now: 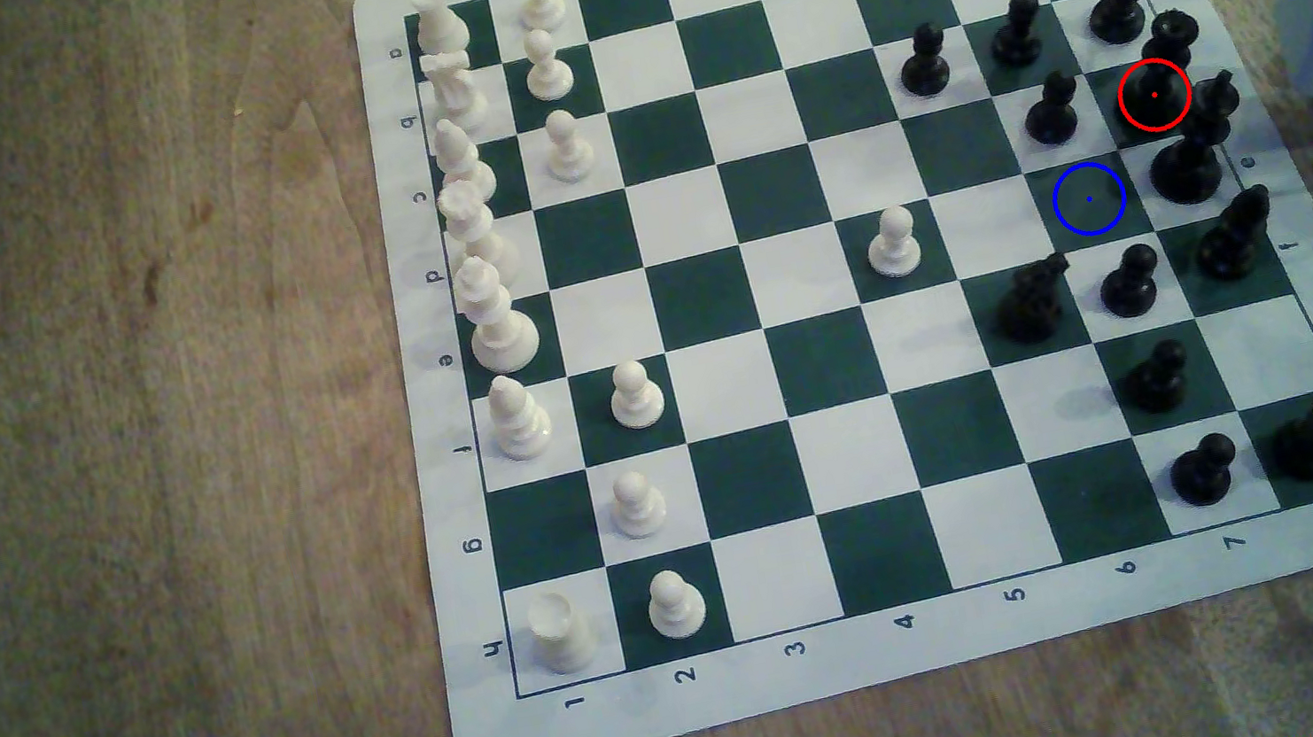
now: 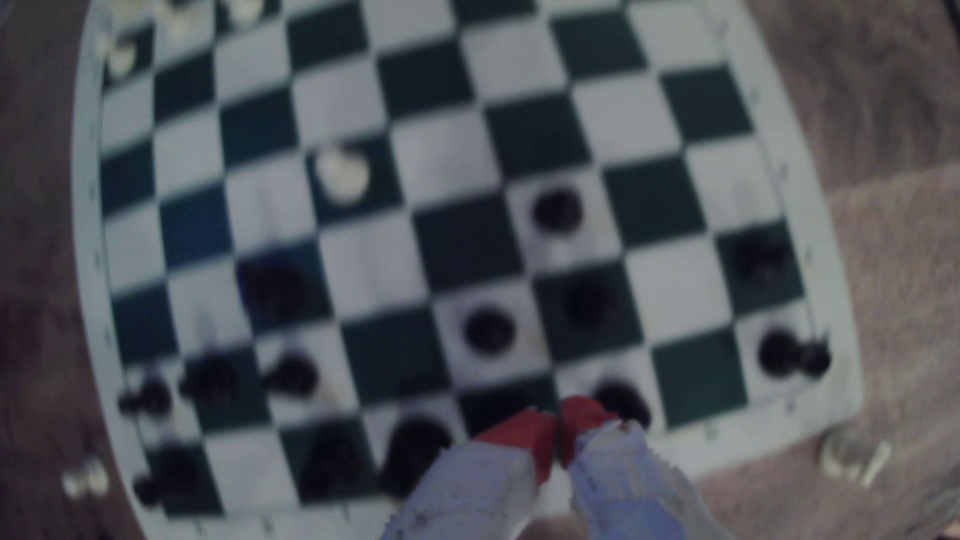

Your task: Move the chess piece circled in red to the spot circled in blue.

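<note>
Fingers (image 2: 558, 433), red-tipped, were recorded clenched together with nothing between them, raised above the near edge of the chess mat (image 1: 964, 650) on the bench (image 1: 88, 450). The chess piece circled in red (image 1: 1169, 37), a black coronet-topped piece, was noted standing upright on its red-ringed square, well short of the fingers. The spot circled in blue (image 1: 1088, 199) lay unoccupied, diagonally adjacent. It is judged that the fingers should be parted before descent, lowered straight over the coronet, and kept clear of the cross-topped piece (image 1: 1193, 148) and the pawn (image 1: 1051, 110) just beside it.
</note>
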Action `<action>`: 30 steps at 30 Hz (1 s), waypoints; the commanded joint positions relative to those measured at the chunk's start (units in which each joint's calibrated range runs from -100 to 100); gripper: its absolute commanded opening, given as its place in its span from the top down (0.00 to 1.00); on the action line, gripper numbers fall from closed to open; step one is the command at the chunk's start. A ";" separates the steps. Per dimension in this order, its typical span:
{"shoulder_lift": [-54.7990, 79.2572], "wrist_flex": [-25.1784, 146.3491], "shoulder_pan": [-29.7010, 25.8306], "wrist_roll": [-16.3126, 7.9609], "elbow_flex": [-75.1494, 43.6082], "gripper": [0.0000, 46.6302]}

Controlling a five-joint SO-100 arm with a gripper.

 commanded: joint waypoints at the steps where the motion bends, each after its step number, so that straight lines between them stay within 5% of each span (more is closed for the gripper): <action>1: 2.19 4.62 -0.93 1.32 -3.46 1.00; 17: 6.60 4.62 -5.86 -0.98 12.14 0.99; 30: 8.64 0.28 -4.21 -1.03 12.77 0.80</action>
